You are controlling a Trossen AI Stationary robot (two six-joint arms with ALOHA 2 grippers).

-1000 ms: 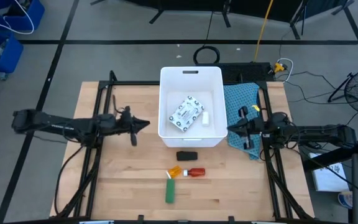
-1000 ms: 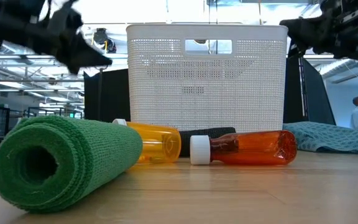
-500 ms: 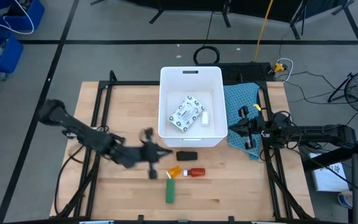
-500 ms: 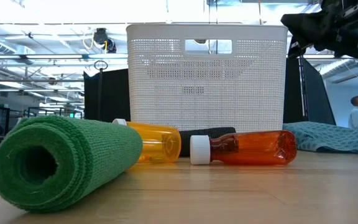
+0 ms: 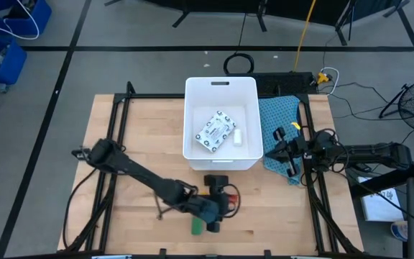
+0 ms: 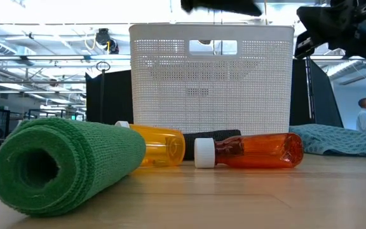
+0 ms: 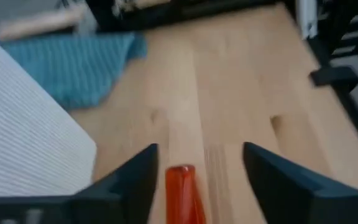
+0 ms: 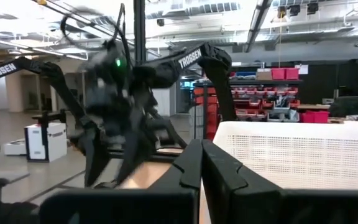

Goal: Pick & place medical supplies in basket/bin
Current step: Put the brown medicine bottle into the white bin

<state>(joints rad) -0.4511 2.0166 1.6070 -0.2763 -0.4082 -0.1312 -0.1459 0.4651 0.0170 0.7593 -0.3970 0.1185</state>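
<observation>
The white basket (image 5: 221, 90) stands at the table's middle, with the white packet with black print (image 5: 214, 129) and a small white piece (image 5: 238, 135) lying inside. In front of it lie a black piece (image 5: 216, 180), an orange bottle (image 6: 161, 145), a red bottle with white cap (image 6: 259, 151) and a green roll (image 6: 62, 165), each on its side. My left gripper (image 5: 223, 199) is open and hangs above the red bottle (image 7: 182, 193), one finger to each side of it. My right gripper (image 8: 201, 165) is shut and empty beside the basket's right wall.
A blue-green cloth (image 5: 279, 115) lies on the table right of the basket, under my right arm. Black frame rails (image 5: 117, 144) run along the table's left and right sides. A person (image 6: 365, 114) stands in the room far behind the table.
My left arm has swung fast from the table's left side toward the near edge and the right, and its gripper now hangs over the bottles in front of the basket. The things on the table have not moved.
</observation>
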